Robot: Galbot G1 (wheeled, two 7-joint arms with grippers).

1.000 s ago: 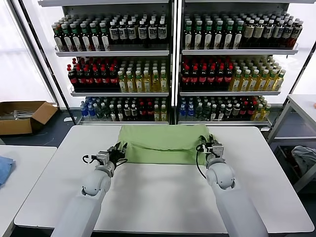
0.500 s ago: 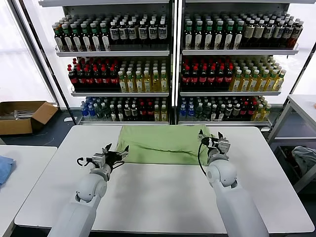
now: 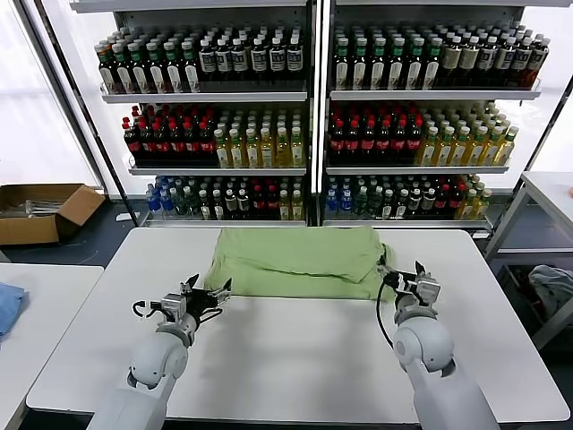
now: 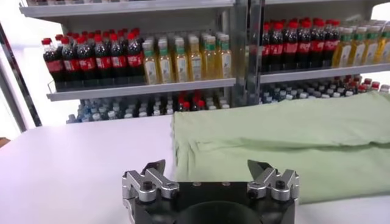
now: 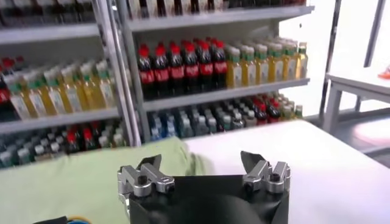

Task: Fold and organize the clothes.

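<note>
A light green shirt (image 3: 294, 262) lies folded into a wide band on the far half of the white table (image 3: 295, 358). It also shows in the left wrist view (image 4: 286, 140) and the right wrist view (image 5: 67, 182). My left gripper (image 3: 204, 294) is open and empty, just off the shirt's near left corner. My right gripper (image 3: 405, 278) is open and empty, just off the shirt's right end. No collar, buttons or chest print show.
Shelves of bottles (image 3: 313, 116) stand behind the table. A cardboard box (image 3: 40, 210) sits on the floor at the far left. A bright blue cloth (image 3: 7, 305) lies on a side table to the left. A grey-blue garment (image 3: 553, 285) lies in a dark bin at the right.
Both grippers let go of the shirt and drew back toward me and outward, jaws now open. The shirt's near edge settled flat on the table.
</note>
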